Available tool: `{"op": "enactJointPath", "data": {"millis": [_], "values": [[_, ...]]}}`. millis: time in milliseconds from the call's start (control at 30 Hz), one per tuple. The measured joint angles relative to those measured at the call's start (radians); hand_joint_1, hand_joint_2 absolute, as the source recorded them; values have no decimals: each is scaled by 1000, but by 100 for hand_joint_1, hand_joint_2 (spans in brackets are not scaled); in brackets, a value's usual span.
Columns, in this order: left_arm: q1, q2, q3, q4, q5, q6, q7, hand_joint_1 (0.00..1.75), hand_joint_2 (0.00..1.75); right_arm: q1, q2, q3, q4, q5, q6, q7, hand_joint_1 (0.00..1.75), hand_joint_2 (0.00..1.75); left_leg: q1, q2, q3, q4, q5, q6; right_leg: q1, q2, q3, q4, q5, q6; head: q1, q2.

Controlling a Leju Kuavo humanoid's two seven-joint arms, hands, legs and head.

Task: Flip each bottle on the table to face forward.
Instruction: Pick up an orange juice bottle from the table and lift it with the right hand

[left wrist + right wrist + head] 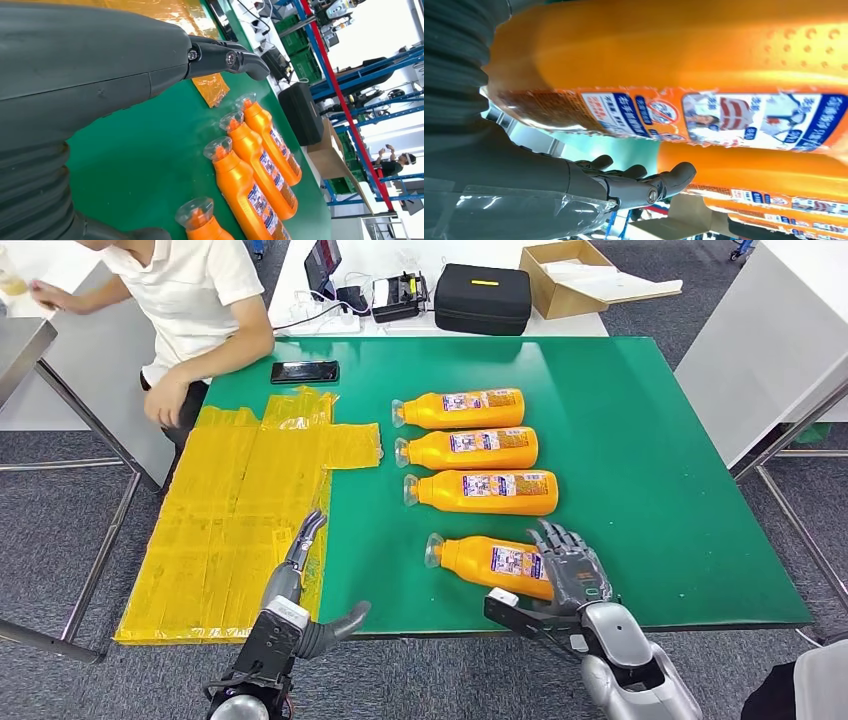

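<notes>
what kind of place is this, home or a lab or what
Likely a robot lab or workshop: a green work table with rows of orange bottles, blue and red storage racks, and a person sitting alongside.

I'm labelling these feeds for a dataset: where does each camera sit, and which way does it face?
Head view: high on the body, looking forward and down at the green table; both silver arms show, left hand open, right hand on the nearest orange plastic bottle.
Left wrist view: behind the left hand, looking along the table across the bottle row.
Right wrist view: behind the right hand, pressed close against the nearest bottle.
Shared: all three show the orange bottles.
</notes>
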Motion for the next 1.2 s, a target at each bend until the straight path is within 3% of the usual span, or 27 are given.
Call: {"op": "enactJointPath", "data": {"millis": [167,300,400,1033,1200], "values": [[0,0,0,0,0,2,0,0,175,-6,6,-4,23,-17,0,-4,4,175,0,0,0,0,0,0,0,0,0,0,0,0,0,0],[0,0,-1,0,-2,2,0,0,175,-9,7,-21,49,-47,22,-12,148,175,0,0,1,0,0,0,0,0,0,0,0,0,0,0],[-1,0,-2,0,-2,2,0,0,175,-9,2,-31,66,-63,35,-13,171,175,0,0,1,0,0,0,0,0,0,0,0,0,0,0],[0,0,-1,0,0,2,-2,0,175,-10,-17,-70,83,-99,58,-10,175,175,0,0,3,0,0,0,0,0,2,0,0,0,0,0],[-1,0,-2,0,3,-4,-8,0,175,2,-30,-87,82,-213,91,-39,175,175,0,0,4,1,-1,1,0,0,1,-1,0,1,0,0]]}}
